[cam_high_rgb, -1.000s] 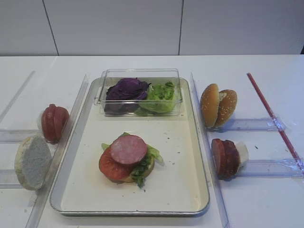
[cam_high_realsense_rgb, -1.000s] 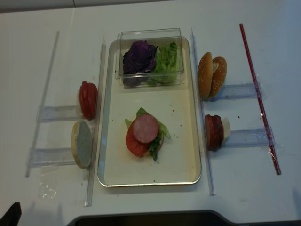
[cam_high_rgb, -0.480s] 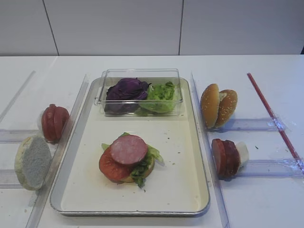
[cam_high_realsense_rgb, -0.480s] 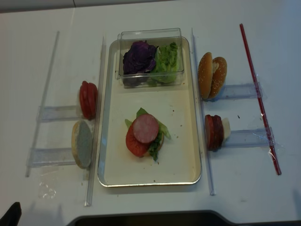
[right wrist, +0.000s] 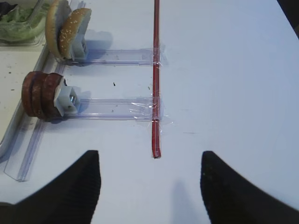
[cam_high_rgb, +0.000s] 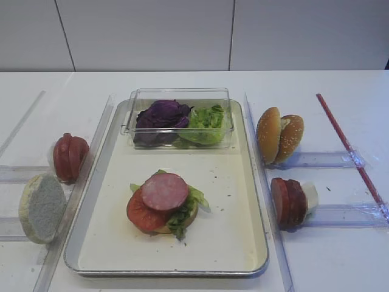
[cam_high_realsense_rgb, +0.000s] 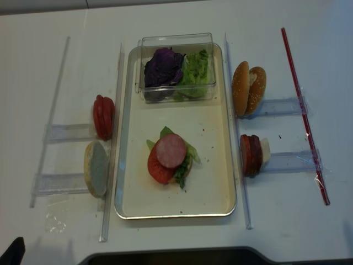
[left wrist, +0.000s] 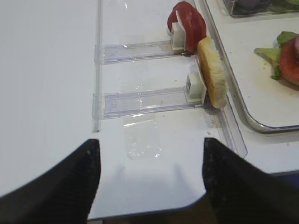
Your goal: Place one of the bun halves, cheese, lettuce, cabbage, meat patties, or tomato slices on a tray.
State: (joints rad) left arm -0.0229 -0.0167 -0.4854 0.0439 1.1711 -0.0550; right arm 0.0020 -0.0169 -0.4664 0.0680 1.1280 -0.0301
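- Far left on the white desk [cam_high_rgb: 182,82]: left hand [left wrist: 149,182], fingers [left wrist: 60,182] spread wide, holding nothing, hovering over bare surface just short of two clear plastic rails [left wrist: 140,100].
- Standing on edge on the upper rail: a cluster of tomato slices [cam_high_rgb: 68,157], just outside the tray's left rim.
- Below them, also on edge: one bun half [cam_high_rgb: 41,208], pale cut face toward the overhead view, leaning near the tray's left rim.
- Centre: tray [cam_high_rgb: 243,243], silver rim, cream floor, long side running away from the robot.
- At the tray's far end: clear plastic box [cam_high_rgb: 179,118] with purple cabbage [cam_high_rgb: 161,115] on its left and lettuce [cam_high_rgb: 206,118] on its right.
- On the tray floor nearer the robot: a stack built on a bun half, barely visible underneath; green leaf pieces poking out at the edges, a red tomato slice [cam_high_rgb: 141,214] above, a meat patty [cam_high_rgb: 164,191] on top, shifted up and right.
- Right of the tray, on edge on another rail: two bun halves [cam_high_rgb: 279,135], sesame crusts outward.
- Below those: meat patties [cam_high_rgb: 288,202] on edge against a white stopper [cam_high_rgb: 310,196].
- Further right: a red strip [cam_high_rgb: 349,149] lying across both right rails.
- Far right: right hand [right wrist: 149,186], spread wide, empty, above bare desk near the strip's end.
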